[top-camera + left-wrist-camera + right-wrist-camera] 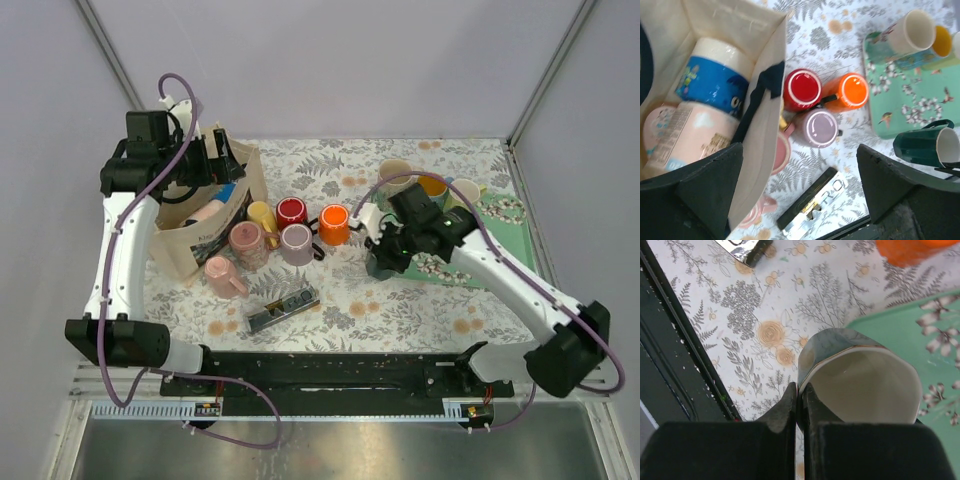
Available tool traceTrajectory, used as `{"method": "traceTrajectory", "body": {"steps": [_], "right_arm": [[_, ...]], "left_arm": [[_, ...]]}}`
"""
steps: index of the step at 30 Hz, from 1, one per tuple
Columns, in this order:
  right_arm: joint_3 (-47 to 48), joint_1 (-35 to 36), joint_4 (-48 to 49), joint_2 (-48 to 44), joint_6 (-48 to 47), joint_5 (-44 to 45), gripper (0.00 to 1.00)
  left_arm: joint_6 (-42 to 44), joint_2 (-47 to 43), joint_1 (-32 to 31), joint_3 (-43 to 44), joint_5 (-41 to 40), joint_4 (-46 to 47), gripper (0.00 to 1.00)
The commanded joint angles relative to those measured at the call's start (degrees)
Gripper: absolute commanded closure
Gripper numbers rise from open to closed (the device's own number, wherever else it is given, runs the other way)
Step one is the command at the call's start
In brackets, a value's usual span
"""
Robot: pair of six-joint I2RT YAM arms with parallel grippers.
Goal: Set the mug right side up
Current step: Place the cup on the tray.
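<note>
Floral tablecloth [400, 310] is showing under a tipped green mug [860, 380].
Right gripper [801, 392] is pinching its rim, jaws closed; left gripper [800, 177] is hanging wide open over the bag [760, 60].

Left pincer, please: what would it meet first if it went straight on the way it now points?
Probably the upside-down lilac ceramic mug just beside the cream canvas bag; depth is unclear.

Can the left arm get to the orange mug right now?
Probably yes: the left gripper is open and empty over the bag, and nothing covers the orange mug, though the red mug sits close beside it.
</note>
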Motion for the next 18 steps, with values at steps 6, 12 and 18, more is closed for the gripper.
{"method": "traceTrajectory", "body": {"steps": [6, 12, 18], "right_arm": [[-3.60, -19.49, -7.03, -11.58, -11.12, -2.68, 1.00], [-1.14, -38.38, -9.41, -10.63, -26.51, -4.63, 1.00], [10.45, -50.97, -10.47, 2.01, -34.43, -5.86, 1.00]], "left_arm": [[-2.45, 12.57, 0.12, 15.53, 7.37, 1.62, 0.01], [-3.06, 15.39, 0.21, 18.36, 9.13, 2.22, 0.01], [-0.61, 14.60, -0.41, 17.92, 10.44, 2.93, 0.01]]}}
